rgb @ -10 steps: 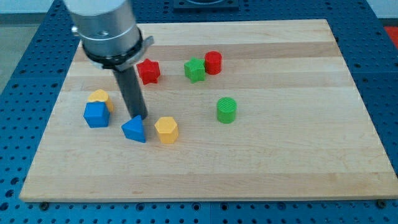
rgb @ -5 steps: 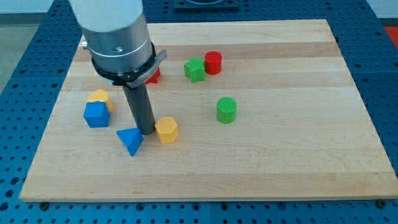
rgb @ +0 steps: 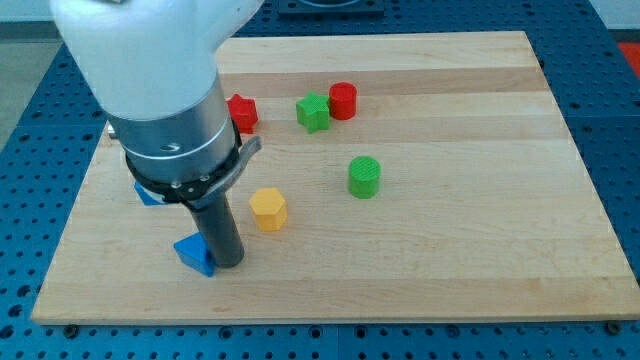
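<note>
A pale wooden board (rgb: 450, 250) with lengthwise grain is seen lying on a blue perforated table (rgb: 30, 200), and it fills most of the frame. In the lower left of the frame the straight dark rod (rgb: 218, 228) of the arm is seen coming down from a large grey and white cylindrical housing (rgb: 165, 110), and my tip (rgb: 229, 264) is placed on the board right against the right side of a small blue triangular block (rgb: 193, 253), which it touches or all but touches. No jaws are carried by this arm, so nothing can be said of them being apart or together; only the plain rod end is shown. Up and to the right of my tip, a little apart from it, a yellow hexagonal block (rgb: 268, 209) is seen standing alone. At the left, a second blue block (rgb: 147, 195) is mostly hidden behind the housing, so that only a corner is shown and its shape cannot be told. Further right, near the middle of the board, a green cylindrical block (rgb: 364, 176) is set by itself. Towards the upper middle of the frame a red star-shaped block (rgb: 241, 112) is partly covered by the housing, and to its right a green star-shaped block (rgb: 313, 111) and a red cylindrical block (rgb: 343, 100) are seen just beside each other.
</note>
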Controlling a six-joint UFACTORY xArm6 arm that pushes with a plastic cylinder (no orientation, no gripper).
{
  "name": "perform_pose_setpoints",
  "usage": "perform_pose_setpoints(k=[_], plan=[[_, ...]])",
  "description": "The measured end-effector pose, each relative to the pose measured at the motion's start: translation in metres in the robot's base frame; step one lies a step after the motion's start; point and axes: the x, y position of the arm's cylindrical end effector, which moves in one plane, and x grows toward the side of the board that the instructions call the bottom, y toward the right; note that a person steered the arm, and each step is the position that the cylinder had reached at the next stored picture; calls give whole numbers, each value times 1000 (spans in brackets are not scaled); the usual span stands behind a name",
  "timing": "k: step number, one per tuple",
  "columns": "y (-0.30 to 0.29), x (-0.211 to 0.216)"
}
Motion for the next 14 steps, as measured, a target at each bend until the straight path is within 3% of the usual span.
perform_pose_setpoints(k=[3,5,6,7,9,13,14], plan=[[-23,-41],[31,43],[27,58],[7,47],[-4,-22],[-59,-21],[-20,-8]])
